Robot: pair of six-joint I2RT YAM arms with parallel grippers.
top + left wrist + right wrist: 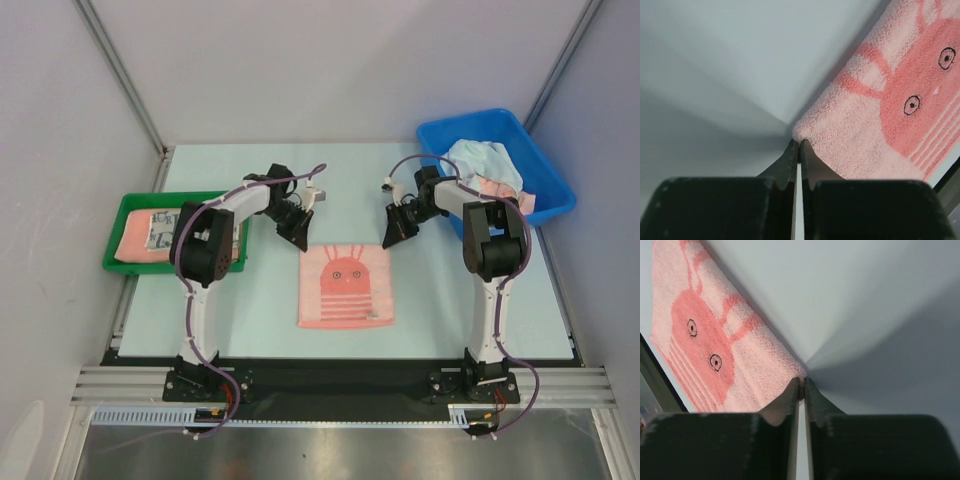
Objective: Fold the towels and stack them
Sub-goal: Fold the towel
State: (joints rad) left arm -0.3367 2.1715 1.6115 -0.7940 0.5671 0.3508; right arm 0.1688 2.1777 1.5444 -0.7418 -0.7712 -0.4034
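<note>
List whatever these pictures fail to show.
Top view: the left arm covers part of the tray; its stack can't be counted.
Top view: cloths in the bin are bunched, partly behind the right arm.
Top view: left gripper and right gripper hide the pink towel's far corners.
Wrist views: frame edges crop the towel.

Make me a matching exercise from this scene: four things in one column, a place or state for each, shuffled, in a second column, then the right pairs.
Column one:
1. pink towel
2. green tray
3. blue bin
4. left gripper

Column two:
A. holds crumpled cloths, table's right side
B. shut on the towel's far left corner
C. lies flat at mid-table
D. holds folded towels, table's left side

Pairs: 1-C, 2-D, 3-A, 4-B
</note>
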